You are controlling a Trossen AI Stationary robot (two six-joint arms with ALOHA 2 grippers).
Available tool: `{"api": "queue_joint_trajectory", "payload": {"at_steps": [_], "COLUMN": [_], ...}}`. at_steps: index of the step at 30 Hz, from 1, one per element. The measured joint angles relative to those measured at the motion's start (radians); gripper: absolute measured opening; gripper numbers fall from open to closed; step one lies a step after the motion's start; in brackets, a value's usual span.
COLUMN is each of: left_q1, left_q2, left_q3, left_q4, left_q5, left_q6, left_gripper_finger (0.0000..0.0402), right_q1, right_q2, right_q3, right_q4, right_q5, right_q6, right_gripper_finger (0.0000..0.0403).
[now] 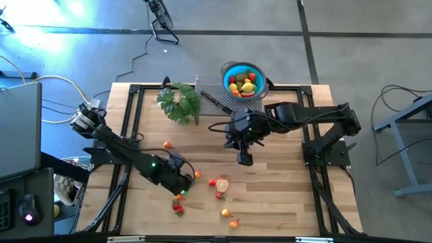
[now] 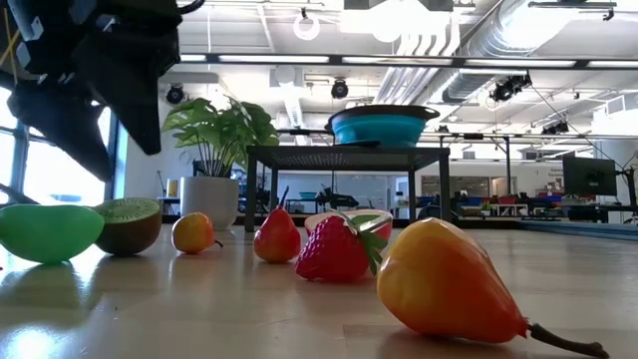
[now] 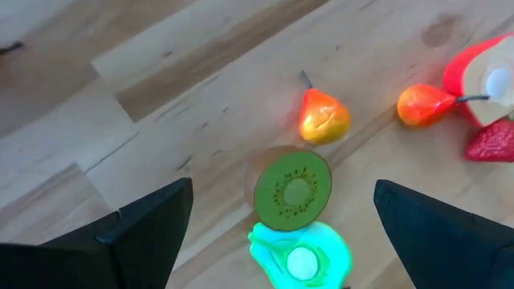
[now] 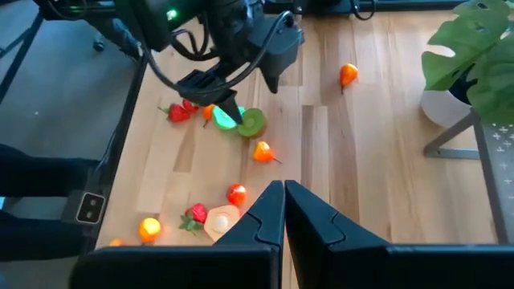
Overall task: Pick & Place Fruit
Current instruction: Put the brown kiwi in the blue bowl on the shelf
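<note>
Toy fruit lies scattered on the near half of the wooden table. My left gripper (image 1: 183, 186) (image 3: 283, 193) hangs open, slanting down, just above a cut kiwi half (image 3: 293, 191) and a green lime half (image 3: 301, 255); its fingers stand wide on either side and touch neither. Beside these lie an orange pear (image 3: 324, 117), a second small pear (image 3: 424, 105), an apple half (image 3: 482, 80) and a strawberry (image 3: 494, 141). My right gripper (image 1: 244, 159) (image 4: 283, 210) is shut and holds nothing, high over the table's middle. The blue bowl (image 1: 231, 69) holds several fruits.
The bowl stands on a black mesh rack (image 1: 214, 90) at the far edge, next to a potted leafy plant (image 1: 181, 102). More fruit lies near the front edge: a strawberry (image 1: 178, 210), a yellow piece (image 1: 226, 213) and a pear (image 1: 234, 223). One orange piece (image 1: 167, 144) lies apart.
</note>
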State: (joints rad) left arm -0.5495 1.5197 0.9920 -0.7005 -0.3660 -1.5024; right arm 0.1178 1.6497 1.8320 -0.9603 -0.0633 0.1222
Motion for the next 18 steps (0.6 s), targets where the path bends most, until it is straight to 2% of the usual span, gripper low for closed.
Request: {"api": "queue_joint_trajectory", "payload": {"at_steps": [18], "left_q1": [0.0], "left_q2": [0.148], "left_q3": [0.0], "left_q4": [0.089], "left_q5": [0.024], "left_q6": [0.062], "left_gripper_finger": [0.0381], "right_q1": [-0.003], "right_q2": [0.0], "right_q3": [0.0], "right_q4": [-0.007], "right_q5": [0.003], "right_q6": [-0.045], "right_gripper_finger": [0.0005]}}
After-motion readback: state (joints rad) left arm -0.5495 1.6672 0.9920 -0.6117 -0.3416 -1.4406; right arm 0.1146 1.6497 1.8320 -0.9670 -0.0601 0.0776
